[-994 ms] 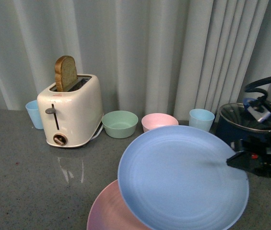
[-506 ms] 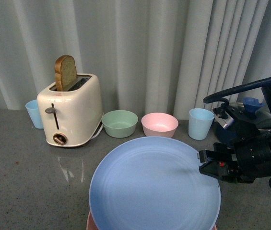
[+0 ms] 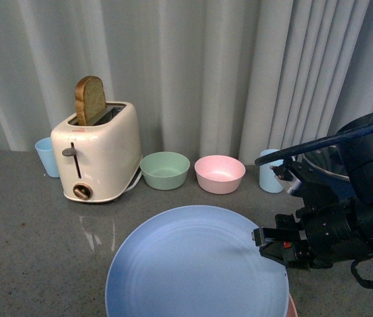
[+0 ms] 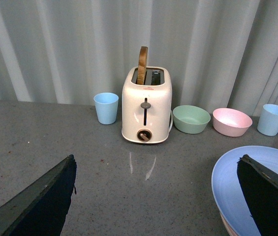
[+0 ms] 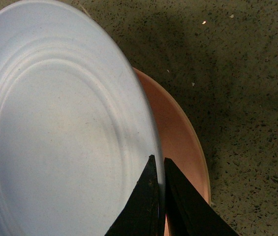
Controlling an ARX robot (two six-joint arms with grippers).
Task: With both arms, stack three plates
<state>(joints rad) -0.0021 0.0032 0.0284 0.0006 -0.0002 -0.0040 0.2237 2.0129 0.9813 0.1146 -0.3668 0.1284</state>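
Note:
The light blue plate (image 3: pixel 196 264) hangs low at the front of the table, roughly level, with my right gripper (image 3: pixel 262 238) shut on its right rim. In the right wrist view the two dark fingers pinch that rim (image 5: pixel 157 160), and the light blue plate (image 5: pixel 55 123) lies just above a pink plate (image 5: pixel 178 128) that rests on the speckled table. Only a sliver of the pink plate (image 3: pixel 292 307) shows in the front view. My left gripper (image 4: pixel 158 206) stands open over bare table to the left of the light blue plate (image 4: pixel 227 187), with nothing between its fingers.
A cream toaster (image 3: pixel 97 152) with a slice of toast stands at the back left. Along the curtain are a blue cup (image 3: pixel 46 157), a green bowl (image 3: pixel 165 170), a pink bowl (image 3: pixel 220 174) and another blue cup (image 3: pixel 269 177). A dark pot (image 3: pixel 325 165) sits behind my right arm.
My right arm has carried the light blue plate leftward and down. It now covers almost all of the pink plate, which showed at the lower left a second ago.

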